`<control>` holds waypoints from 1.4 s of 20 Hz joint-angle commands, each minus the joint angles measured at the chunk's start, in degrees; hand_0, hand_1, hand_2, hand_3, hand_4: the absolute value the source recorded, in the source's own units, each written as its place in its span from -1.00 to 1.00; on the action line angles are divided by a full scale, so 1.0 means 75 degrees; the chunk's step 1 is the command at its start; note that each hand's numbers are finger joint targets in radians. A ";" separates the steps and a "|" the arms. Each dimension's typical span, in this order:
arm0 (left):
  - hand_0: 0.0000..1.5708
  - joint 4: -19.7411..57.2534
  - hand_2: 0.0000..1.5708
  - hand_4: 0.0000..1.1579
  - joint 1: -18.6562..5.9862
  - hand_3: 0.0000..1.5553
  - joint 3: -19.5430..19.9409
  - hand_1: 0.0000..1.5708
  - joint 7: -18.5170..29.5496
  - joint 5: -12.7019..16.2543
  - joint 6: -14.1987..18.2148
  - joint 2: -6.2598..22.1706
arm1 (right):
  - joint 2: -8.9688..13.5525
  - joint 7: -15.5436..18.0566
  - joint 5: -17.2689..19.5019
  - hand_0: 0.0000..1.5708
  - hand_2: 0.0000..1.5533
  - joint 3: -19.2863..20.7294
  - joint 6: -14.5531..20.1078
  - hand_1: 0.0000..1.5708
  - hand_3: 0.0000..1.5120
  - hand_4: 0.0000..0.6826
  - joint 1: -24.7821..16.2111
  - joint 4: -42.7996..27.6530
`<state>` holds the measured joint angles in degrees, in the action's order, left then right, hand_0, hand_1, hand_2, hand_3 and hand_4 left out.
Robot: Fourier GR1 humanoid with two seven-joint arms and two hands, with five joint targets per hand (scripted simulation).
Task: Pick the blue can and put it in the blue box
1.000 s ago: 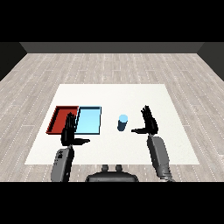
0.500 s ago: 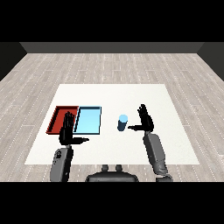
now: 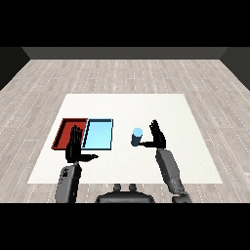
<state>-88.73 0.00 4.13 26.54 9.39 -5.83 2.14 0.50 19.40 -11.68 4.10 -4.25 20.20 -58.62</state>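
Closer now than a moment ago, the black right hand [image 3: 157, 137] has its thumb almost at the small light blue cylindrical can [image 3: 136, 136], fingers spread wide. That can stands upright on the white table [image 3: 127, 105], right of the shallow light blue tray [image 3: 98, 134], which holds nothing, as does the red tray [image 3: 65, 132] beside it. Over the trays' near edge the black left hand [image 3: 75, 148] hovers with straight fingers.

- table [image 3: 146, 105]: flat white top, matt, smooth
- floor [image 3: 122, 73]: pale wood-look planks, visible grain
- blue can [image 3: 136, 137]: smooth, matt, lighter top
- red tray [image 3: 64, 128], blue tray [image 3: 99, 135]: smooth plastic look
- right hand [image 3: 157, 138], left hand [image 3: 74, 149]: matt black
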 commanded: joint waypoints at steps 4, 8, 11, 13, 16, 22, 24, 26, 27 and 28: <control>-1.00 -0.0637 -1.00 -1.00 -0.0017 -1.00 -0.0147 -1.00 -0.0618 0.0055 0.0231 -0.0091 | 0.0176 -0.0148 -0.0279 -1.00 -1.00 0.0066 -0.0135 -1.00 -1.00 -1.00 -0.0095 0.0004; -1.00 -0.0089 -1.00 -1.00 -0.0154 -1.00 0.0263 -1.00 -0.0187 0.0181 -0.0029 0.0206 | -0.0039 -0.0035 -0.0110 -1.00 -1.00 0.0004 0.0019 -1.00 -1.00 -1.00 0.0636 0.0895; -1.00 -0.0703 -1.00 -1.00 0.0112 -1.00 -0.0026 -1.00 -0.0349 0.0052 0.0072 0.0063 | -0.0065 0.0813 -0.0123 -1.00 -1.00 -0.0182 0.0066 -1.00 -1.00 -1.00 0.0900 0.1920; -1.00 -0.0014 -1.00 -1.00 -0.0222 -1.00 0.0007 -1.00 -0.0106 -0.0047 0.0120 0.0012 | -0.0066 0.0759 -0.0623 -1.00 -1.00 -0.0671 0.0243 -1.00 -1.00 -1.00 0.0674 0.1608; -1.00 -0.0514 -1.00 -1.00 0.0120 -1.00 0.0145 -1.00 -0.0461 0.0138 -0.0074 0.0240 | -0.0045 0.0222 -0.0378 -1.00 -1.00 -0.0241 -0.0077 -1.00 -1.00 -1.00 0.0736 0.1322; -1.00 -0.0654 -1.00 -1.00 0.0478 -1.00 -0.0060 -1.00 -0.0201 -0.0013 -0.0064 0.0057 | 0.0020 0.1466 -0.0427 -1.00 -1.00 -0.0163 -0.0229 -1.00 -1.00 -1.00 0.1314 0.2978; -1.00 0.0064 -1.00 -1.00 -0.0049 -1.00 -0.0036 -1.00 0.0168 -0.0260 0.0130 -0.0026 | -0.0051 0.1010 -0.0497 -1.00 -1.00 -0.0313 0.0035 -1.00 -1.00 -1.00 0.1505 0.2613; -1.00 -0.0201 -1.00 -1.00 0.0099 -1.00 0.0149 -1.00 0.0016 -0.0010 -0.0050 0.0149 | -0.0066 0.0979 -0.0807 -1.00 -1.00 -0.0519 0.0133 -1.00 -1.00 -1.00 0.1565 0.2762; -1.00 -0.0575 -1.00 -1.00 0.0002 -1.00 0.0095 -1.00 -0.0469 0.0040 0.0163 0.0082 | -0.0066 0.1043 -0.0714 -1.00 -1.00 -0.0370 -0.0089 -1.00 -1.00 -1.00 0.1451 0.2677; -1.00 -0.0334 -1.00 -1.00 0.0383 -1.00 -0.0281 -1.00 0.0214 -0.0381 0.0245 -0.0257 | -0.0067 0.1776 -0.1430 -1.00 -1.00 -0.1352 0.0359 -1.00 -1.00 -1.00 0.1468 0.3238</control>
<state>-91.06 0.74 4.26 25.76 8.74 -5.11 2.34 0.07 28.80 -18.14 -1.09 -3.29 30.51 -38.05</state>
